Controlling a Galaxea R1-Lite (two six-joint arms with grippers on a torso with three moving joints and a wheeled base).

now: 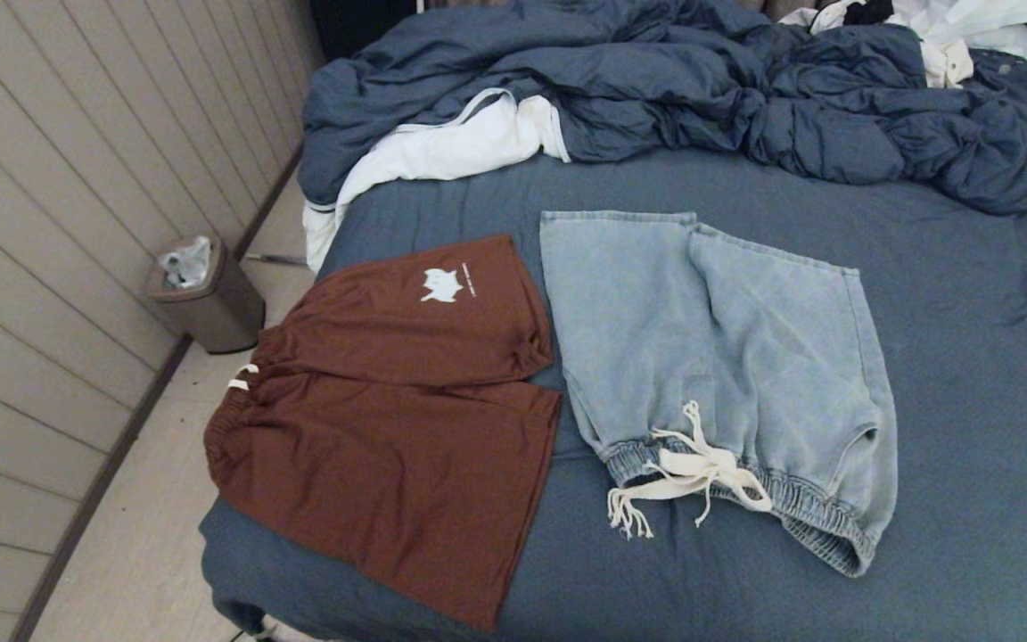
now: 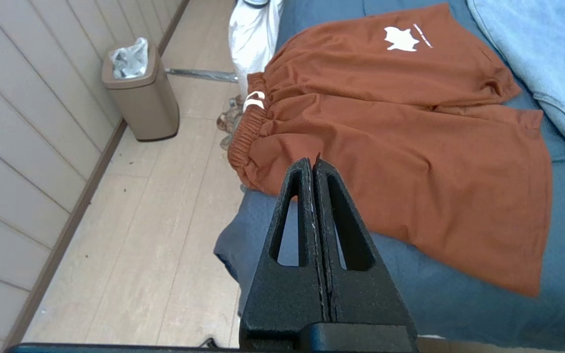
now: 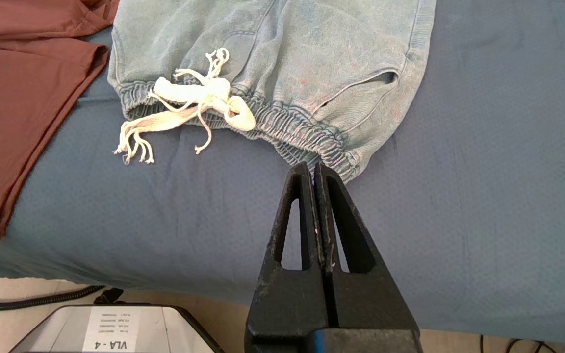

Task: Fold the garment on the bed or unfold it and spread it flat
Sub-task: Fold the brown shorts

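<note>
Two pairs of shorts lie spread on the bed's slate-blue sheet (image 1: 968,357). The rust-brown shorts (image 1: 398,410) with a white logo lie at the left, their waistband over the bed's left edge. The light denim shorts (image 1: 727,357) lie at the right, their elastic waistband and cream drawstring (image 1: 692,473) toward the near edge. Neither arm shows in the head view. My left gripper (image 2: 312,164) is shut and empty, held off the bed near the brown shorts (image 2: 400,137). My right gripper (image 3: 310,167) is shut and empty, held just short of the denim waistband (image 3: 307,137).
A rumpled dark blue duvet (image 1: 701,89) with white lining fills the far part of the bed. A brown waste bin (image 1: 206,299) stands on the floor by the panelled wall at the left. White clothes (image 1: 950,36) lie at the far right corner.
</note>
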